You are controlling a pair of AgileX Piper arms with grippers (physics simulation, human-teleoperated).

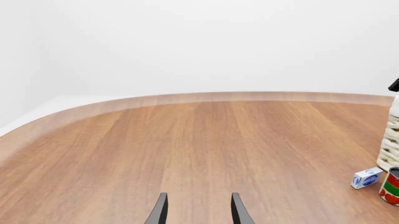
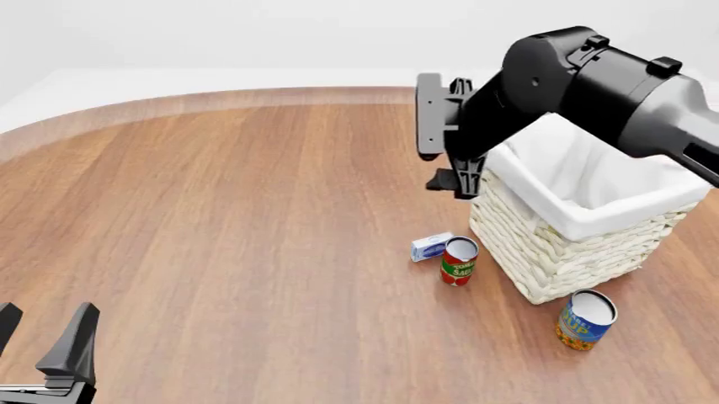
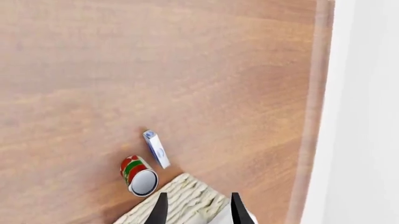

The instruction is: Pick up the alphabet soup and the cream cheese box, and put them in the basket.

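Observation:
The alphabet soup (image 2: 585,320) stands upright just in front of the basket (image 2: 584,227), and only the front view shows it. The cream cheese box (image 2: 432,247) lies on the table left of the basket, also seen as a small white-blue box (image 1: 366,178) (image 3: 156,149). My right gripper (image 2: 444,143) hangs open and empty above the basket's left corner, high over the box; in its wrist view the right gripper (image 3: 198,210) frames the wicker basket (image 3: 187,200). My left gripper (image 2: 39,337) (image 1: 198,210) stands open and empty at the near left, far from everything.
A red can with a green label (image 2: 457,261) (image 3: 138,175) (image 1: 391,186) stands touching or nearly touching the cream cheese box, between it and the basket. The table's curved far edge (image 2: 225,99) runs along the back. The basket's side (image 1: 389,144) shows in the left wrist view.

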